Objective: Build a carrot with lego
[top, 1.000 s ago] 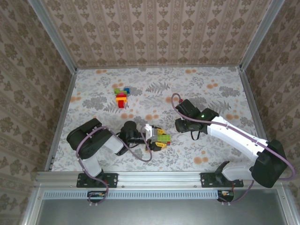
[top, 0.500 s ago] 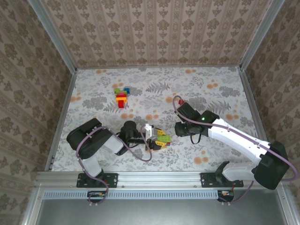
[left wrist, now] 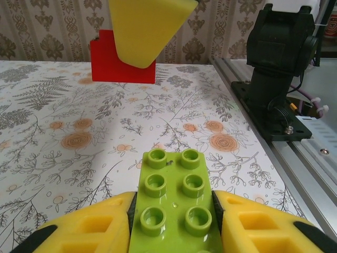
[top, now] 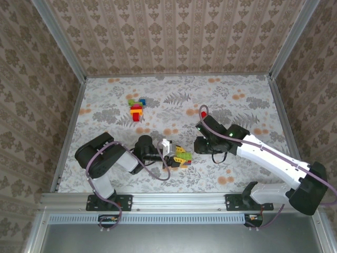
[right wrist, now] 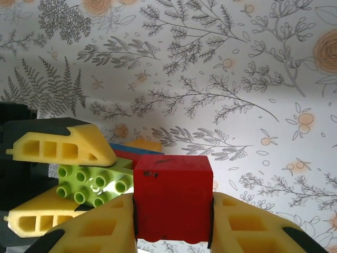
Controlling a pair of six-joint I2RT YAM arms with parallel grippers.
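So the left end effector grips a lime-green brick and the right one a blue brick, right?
Not quite. The right end effector grips a red brick, not blue, as the right wrist view shows. The left end effector does grip the lime-green brick.

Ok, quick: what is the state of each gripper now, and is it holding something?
Left gripper: jaws closed on the green brick.
Right gripper: jaws closed on the red brick.

I can read no writing, number, brand or sign from here. The bricks (top: 137, 108) are plain coloured plastic; the table (top: 247, 100) and walls (top: 174, 37) carry only a flower pattern.
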